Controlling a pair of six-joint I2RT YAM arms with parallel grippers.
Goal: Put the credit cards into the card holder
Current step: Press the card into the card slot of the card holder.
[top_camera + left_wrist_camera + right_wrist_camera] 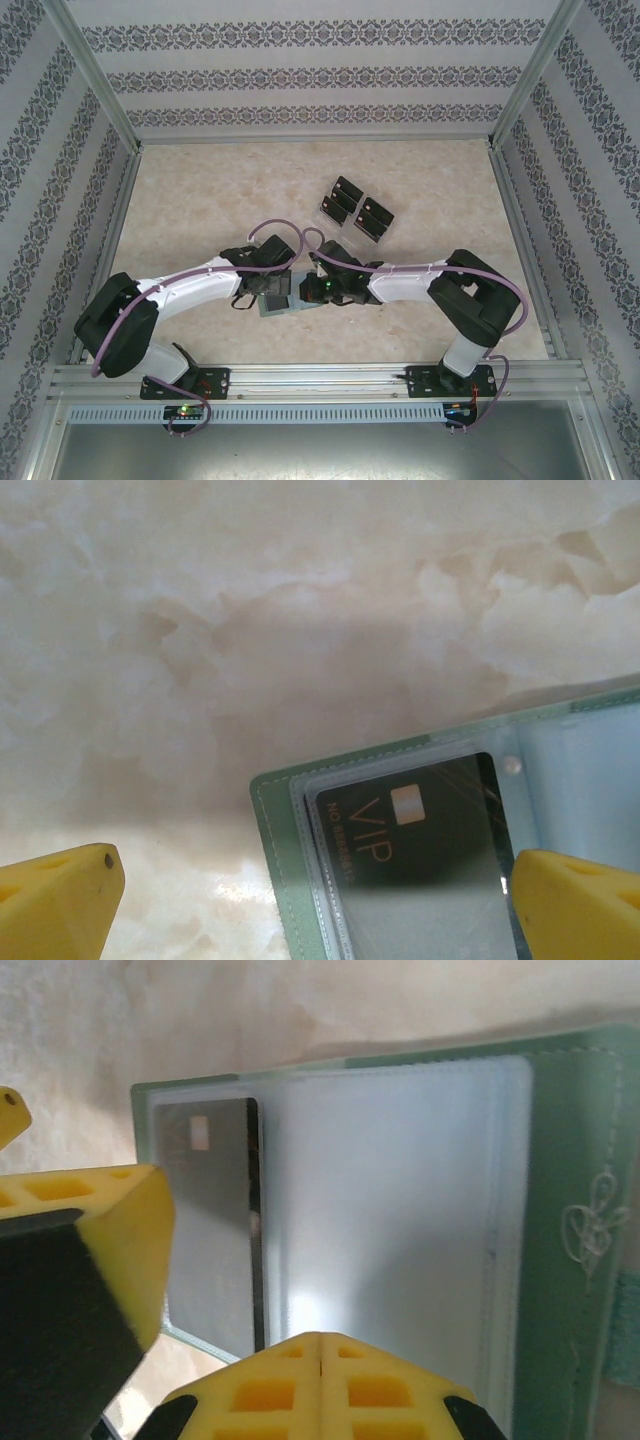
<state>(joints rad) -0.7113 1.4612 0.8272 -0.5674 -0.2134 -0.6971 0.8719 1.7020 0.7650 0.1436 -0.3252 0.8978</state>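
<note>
Shows, at left, the left gripper (320, 910) spread wide and holding nothing, one yellow finger (580, 910) over the open card holder (275, 820) at mid-table. Finds one black VIP credit card (420, 830) apparently tucked under a clear sleeve (390, 1210) there. Puts the right gripper (205, 1310) at the holder's edge beside that card, fingers close together; cannot tell whether clamped on anything. Leaves four credit cards (345, 190) waiting on a clear acrylic rack (324, 208) farther back, so barely begun, by this reckoning. Takes in a pale marbled table (200, 190), aluminium framing (100, 80) and walls (300, 75) papered in patterned stripes
</note>
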